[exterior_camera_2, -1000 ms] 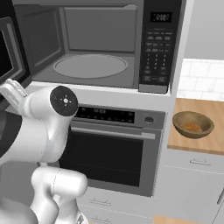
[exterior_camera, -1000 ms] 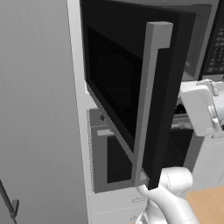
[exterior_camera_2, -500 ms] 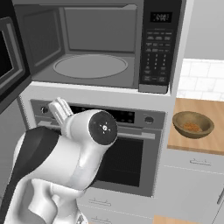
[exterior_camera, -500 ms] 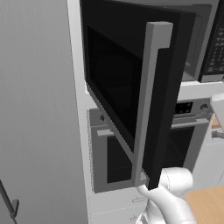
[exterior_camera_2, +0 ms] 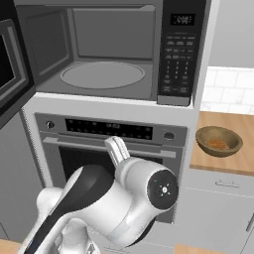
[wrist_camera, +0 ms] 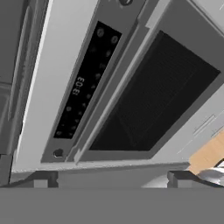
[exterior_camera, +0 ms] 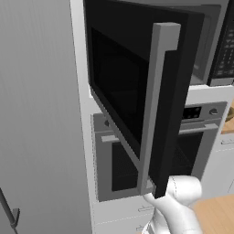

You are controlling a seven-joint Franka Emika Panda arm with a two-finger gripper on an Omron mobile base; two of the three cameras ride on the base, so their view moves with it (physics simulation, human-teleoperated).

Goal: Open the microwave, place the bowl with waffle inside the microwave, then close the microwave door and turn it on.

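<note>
In front of the grey oven (exterior_camera_2: pixel 114 149), the two-finger gripper (wrist_camera: pixel 111 178) hangs spread wide and empty; the black glass-windowed microwave door (exterior_camera: pixel 137 87) stands open.

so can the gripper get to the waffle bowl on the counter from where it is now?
Probably yes. The bowl sits alone on the wooden counter right of the oven, nothing over it; the gripper is open and empty, facing the oven.

Kitchen, built-in microwave (exterior_camera_2: pixel 114 54), oven (exterior_camera_2: pixel 109 149) (below), wooden counter (exterior_camera_2: pixel 225 161)
</note>
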